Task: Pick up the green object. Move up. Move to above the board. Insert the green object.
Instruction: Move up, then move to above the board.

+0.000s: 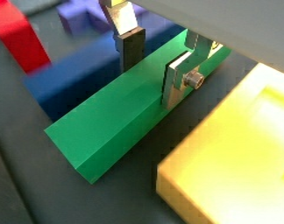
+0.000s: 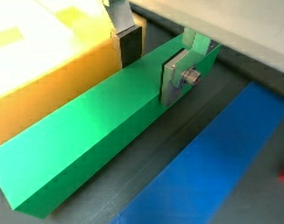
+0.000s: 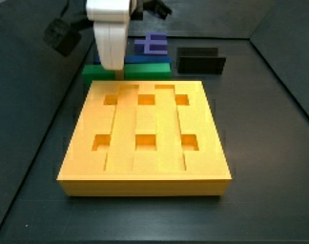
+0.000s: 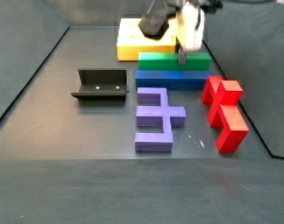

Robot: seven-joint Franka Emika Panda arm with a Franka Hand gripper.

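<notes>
The green object (image 1: 121, 114) is a long bar held just above the dark floor between the yellow board (image 1: 238, 149) and a blue block (image 1: 74, 70). It shows in both wrist views (image 2: 86, 140) and in both side views (image 3: 151, 70) (image 4: 173, 59). My gripper (image 1: 156, 66) (image 2: 152, 59) is down over the middle of the bar and straddles it. One dark pad is against the bar's far long side and the other finger against its near side, with no gap showing. The board (image 3: 119, 124) lies flat with six square holes.
The blue block (image 4: 168, 79) lies along the bar's other side. A purple piece (image 4: 156, 118) and red pieces (image 4: 224, 109) lie beyond it. The black fixture (image 4: 100, 85) (image 3: 199, 60) stands apart near a wall. Dark walls ring the floor.
</notes>
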